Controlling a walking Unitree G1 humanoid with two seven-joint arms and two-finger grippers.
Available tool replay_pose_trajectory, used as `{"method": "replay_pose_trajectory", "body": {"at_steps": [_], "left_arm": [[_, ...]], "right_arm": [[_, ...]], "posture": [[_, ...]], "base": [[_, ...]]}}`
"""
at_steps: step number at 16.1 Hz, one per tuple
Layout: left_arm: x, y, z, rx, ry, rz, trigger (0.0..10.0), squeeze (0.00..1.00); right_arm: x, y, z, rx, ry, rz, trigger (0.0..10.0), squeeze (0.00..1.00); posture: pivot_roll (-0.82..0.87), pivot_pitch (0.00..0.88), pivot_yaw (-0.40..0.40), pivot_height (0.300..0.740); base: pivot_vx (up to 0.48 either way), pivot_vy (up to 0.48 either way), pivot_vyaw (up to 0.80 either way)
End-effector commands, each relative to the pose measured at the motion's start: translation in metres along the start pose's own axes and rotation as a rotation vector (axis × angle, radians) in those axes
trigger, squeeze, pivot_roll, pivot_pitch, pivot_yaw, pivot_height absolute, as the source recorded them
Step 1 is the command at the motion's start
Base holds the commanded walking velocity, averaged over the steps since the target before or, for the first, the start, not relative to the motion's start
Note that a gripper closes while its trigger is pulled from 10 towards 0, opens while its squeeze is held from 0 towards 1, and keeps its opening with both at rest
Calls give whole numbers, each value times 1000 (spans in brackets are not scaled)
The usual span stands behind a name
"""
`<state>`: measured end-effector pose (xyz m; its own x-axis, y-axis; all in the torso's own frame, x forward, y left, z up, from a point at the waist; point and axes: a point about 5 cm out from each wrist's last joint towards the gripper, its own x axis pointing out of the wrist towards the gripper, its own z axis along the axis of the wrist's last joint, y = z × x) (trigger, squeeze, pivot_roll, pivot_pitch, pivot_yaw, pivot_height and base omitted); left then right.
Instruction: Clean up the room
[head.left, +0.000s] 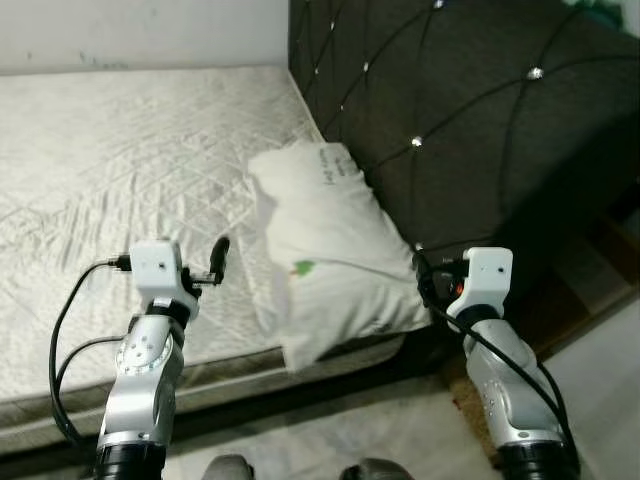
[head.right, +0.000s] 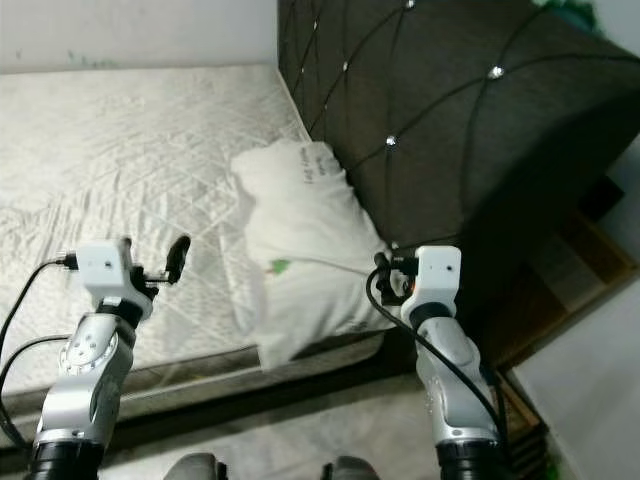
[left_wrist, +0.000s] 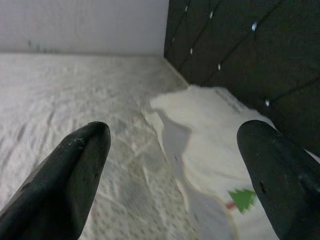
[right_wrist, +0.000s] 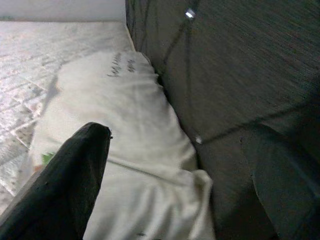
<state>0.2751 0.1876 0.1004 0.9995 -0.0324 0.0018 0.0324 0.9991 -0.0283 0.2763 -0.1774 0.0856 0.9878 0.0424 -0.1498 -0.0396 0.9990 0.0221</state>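
A white pillow with a small green tree print lies on the mattress, along the dark tufted headboard. Its near corner hangs slightly over the mattress's front edge. My left gripper hovers open over the mattress, just left of the pillow, with nothing between its fingers. My right gripper stands open at the pillow's right near corner, close to the headboard; one finger is over the pillow and the other is in front of the headboard.
The quilted mattress reaches back to a white wall. A wooden piece of furniture stands to the right of the headboard. A pale rug or floor lies below the bed's front edge.
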Motion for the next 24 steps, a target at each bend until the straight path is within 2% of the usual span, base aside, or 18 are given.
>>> {"method": "replay_pose_trajectory", "body": {"at_steps": [1, 7, 16, 21, 24], "left_arm": [[-2, 7, 1, 15, -6, 18, 10000, 0], [-6, 2, 1, -5, -12, -41, 10000, 0], [-5, 3, 2, -7, -15, -41, 10000, 0], [-4, 4, 1, -4, -11, -20, 10000, 0], [-3, 4, 0, -12, -3, -23, 10000, 0]], "right_arm": [[2, 7, 2, 8, -7, 30, 10000, 0], [2, 9, 2, 9, -5, 45, 10000, 0], [4, 10, 3, -2, -7, 45, 10000, 0], [5, 10, 4, -29, -13, 33, 10000, 0], [5, 11, 6, -22, -34, 47, 10000, 0]], "posture": [[-3, 45, -61, 740], [-2, 48, -63, 740], [-1, 48, -62, 740], [0, 46, -62, 740], [-1, 43, -62, 740]], "base": [[0, 0, 0], [40, 0, 0], [283, 0, 0], [0, 0, 0], [0, 459, 0]]}}
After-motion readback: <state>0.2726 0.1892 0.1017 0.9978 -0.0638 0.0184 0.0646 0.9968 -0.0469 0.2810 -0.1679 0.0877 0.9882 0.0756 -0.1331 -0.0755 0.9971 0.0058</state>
